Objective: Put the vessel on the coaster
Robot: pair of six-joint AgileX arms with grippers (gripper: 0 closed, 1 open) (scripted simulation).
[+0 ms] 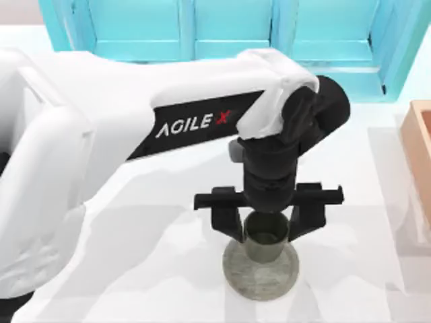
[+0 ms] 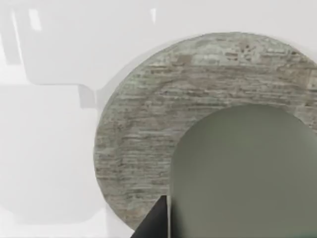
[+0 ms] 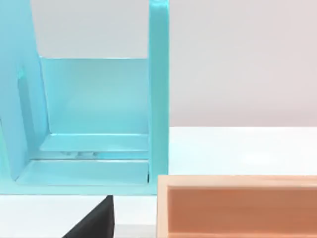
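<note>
Seen from above, our left arm (image 1: 101,128) reached from the nine o'clock edge across the white bench (image 1: 135,269) toward its middle, wrist pointing down. Our left gripper (image 1: 267,219) hung at about six o'clock of the bench centre, its two black fingers (image 1: 227,219) standing on either side of the cup (image 1: 267,245). The left finger sat at the cup's nine o'clock side and the right finger at its three o'clock side, both right against the wall, so the gripper was closed on the cup.

The cup stood upright, olive-grey, with its dark hollow showing from above. It was over the middle of the coaster (image 1: 261,277), whose mottled grey rim showed all around it except at twelve o'clock, where the gripper covered it. We could not tell whether the cup's base touched the coaster or hung just above it.

In the left wrist view the cup (image 2: 247,173) loomed close in front of the coaster (image 2: 148,134), with one black finger (image 2: 156,223) beside its wall and the white bench (image 2: 49,124) around the disc.

A turquoise shelf unit (image 1: 222,30) stood along the bench's twelve o'clock edge, and a peach-coloured box (image 1: 419,148) sat at the three o'clock edge. The right wrist view faced the shelf unit (image 3: 99,124) and the box (image 3: 237,206), with a dark finger (image 3: 96,223) of our right gripper at the edge; whether that gripper was open or closed we could not tell.
</note>
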